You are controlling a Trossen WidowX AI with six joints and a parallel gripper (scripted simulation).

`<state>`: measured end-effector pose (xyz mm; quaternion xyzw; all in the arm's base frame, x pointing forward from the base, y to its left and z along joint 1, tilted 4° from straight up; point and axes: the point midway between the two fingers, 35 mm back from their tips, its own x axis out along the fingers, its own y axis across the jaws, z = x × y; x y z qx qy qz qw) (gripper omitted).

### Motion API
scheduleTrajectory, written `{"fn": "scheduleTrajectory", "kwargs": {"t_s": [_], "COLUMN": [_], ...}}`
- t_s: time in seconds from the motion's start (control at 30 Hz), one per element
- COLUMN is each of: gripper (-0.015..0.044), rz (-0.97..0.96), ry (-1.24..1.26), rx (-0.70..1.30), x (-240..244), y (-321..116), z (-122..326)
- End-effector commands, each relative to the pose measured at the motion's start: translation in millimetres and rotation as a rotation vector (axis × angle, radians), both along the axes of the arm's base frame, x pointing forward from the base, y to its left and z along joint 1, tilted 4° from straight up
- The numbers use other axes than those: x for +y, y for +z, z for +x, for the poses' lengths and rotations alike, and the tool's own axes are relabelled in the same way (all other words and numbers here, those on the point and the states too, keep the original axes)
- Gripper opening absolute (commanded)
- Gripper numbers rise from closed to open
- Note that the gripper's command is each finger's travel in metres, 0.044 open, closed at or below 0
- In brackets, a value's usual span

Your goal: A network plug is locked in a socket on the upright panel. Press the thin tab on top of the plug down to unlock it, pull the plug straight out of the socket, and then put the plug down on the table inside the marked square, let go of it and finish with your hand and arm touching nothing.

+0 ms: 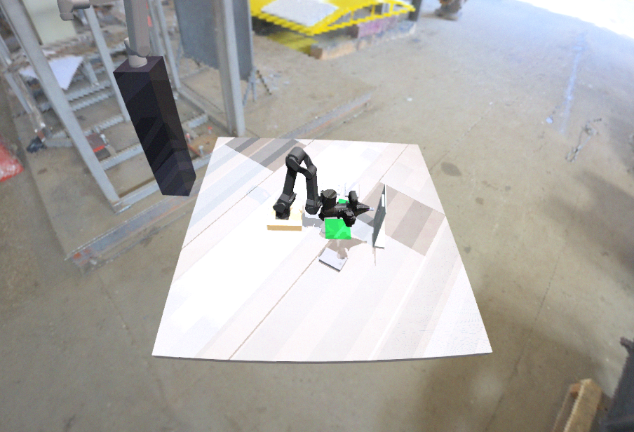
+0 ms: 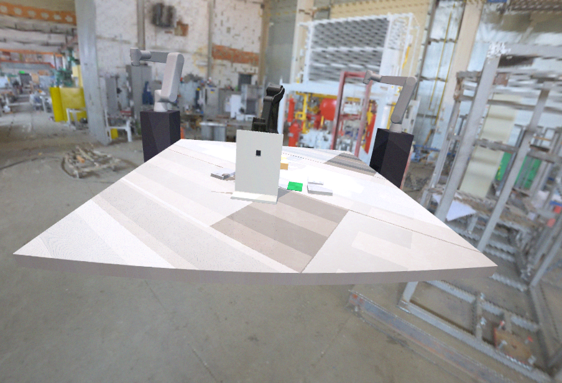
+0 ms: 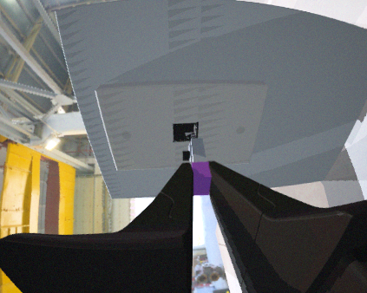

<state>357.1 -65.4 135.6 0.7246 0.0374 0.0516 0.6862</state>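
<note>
The plug has a purple rear part and a clear grey front. My gripper is shut on it. In the wrist view the plug's front end stands before the lower right edge of the dark socket opening. In the top view a small gap shows between the fingertips and the upright panel, so the plug looks out of the socket. The thin tab cannot be made out. The green marked square lies on the table below my arm, which partly hides it in the top view.
A flat grey block lies on one side of the square, and pale blocks lie on the other. My arm's base stands on a wooden block. Grey arms on dark pedestals stand beyond the table.
</note>
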Motion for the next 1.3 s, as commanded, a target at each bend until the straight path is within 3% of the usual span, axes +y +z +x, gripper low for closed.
{"fn": "scheduleTrajectory", "kwargs": {"t_s": [0.0,1.27], "gripper": [0.0000,0.0000], "rz": [0.005,0.005], "ry": [0.005,0.005], "rx": [0.001,0.004], "x": [1,1], "y": [0,-1], "z": [-4,-29]}}
